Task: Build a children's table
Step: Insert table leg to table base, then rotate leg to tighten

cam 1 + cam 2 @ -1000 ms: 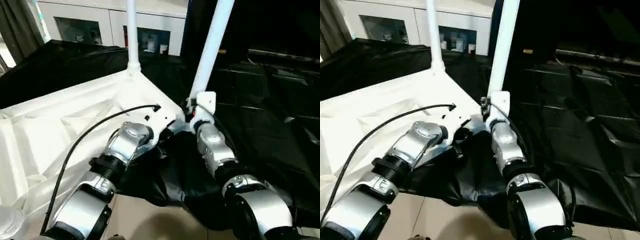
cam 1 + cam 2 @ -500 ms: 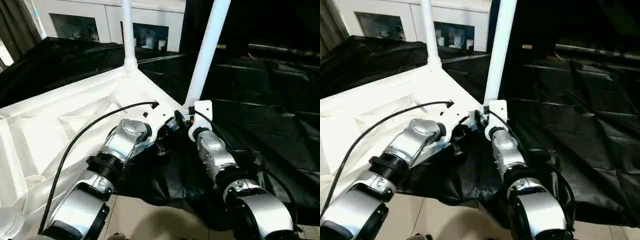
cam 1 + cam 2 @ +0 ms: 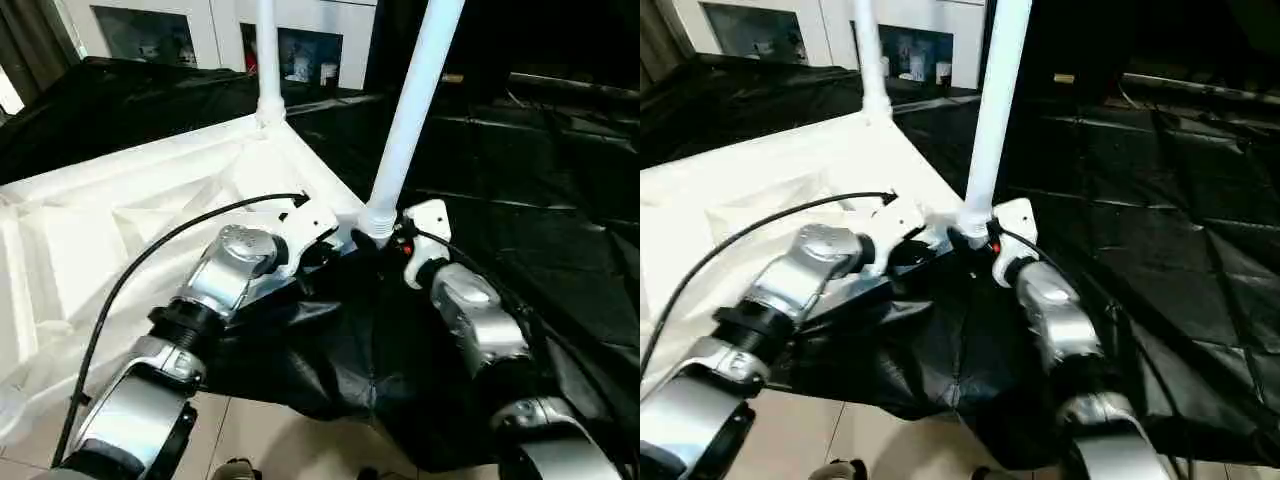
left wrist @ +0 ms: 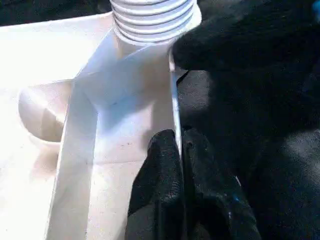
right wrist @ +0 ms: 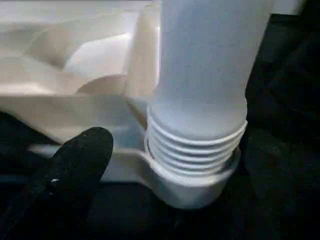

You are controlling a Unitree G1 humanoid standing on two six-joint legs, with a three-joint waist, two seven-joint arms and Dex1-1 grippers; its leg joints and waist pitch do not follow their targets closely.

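Note:
The children's table top (image 3: 110, 230) lies upside down on black sheeting, ribbed underside up. One white leg (image 3: 266, 60) stands in the far corner socket. A second leg (image 3: 412, 110) stands in the near corner socket (image 3: 378, 218); its threaded foot (image 5: 192, 145) sits in the socket ring. My right gripper (image 3: 388, 238) is open around that foot, with one finger (image 5: 75, 175) apart from the thread. My left gripper (image 4: 180, 142) is shut on the table top's thin rim (image 4: 172, 95) just beside that same socket.
A white cabinet with glass doors (image 3: 200, 30) stands at the back. Crumpled black sheeting (image 3: 540, 150) covers the surface to the right and hangs over the near edge. Tiled floor (image 3: 270, 440) shows below. A black cable (image 3: 150, 265) arcs over my left forearm.
My right gripper's jaws have spread open off the near leg's foot. The left gripper has kept its hold on the rim. The head view has shifted a little.

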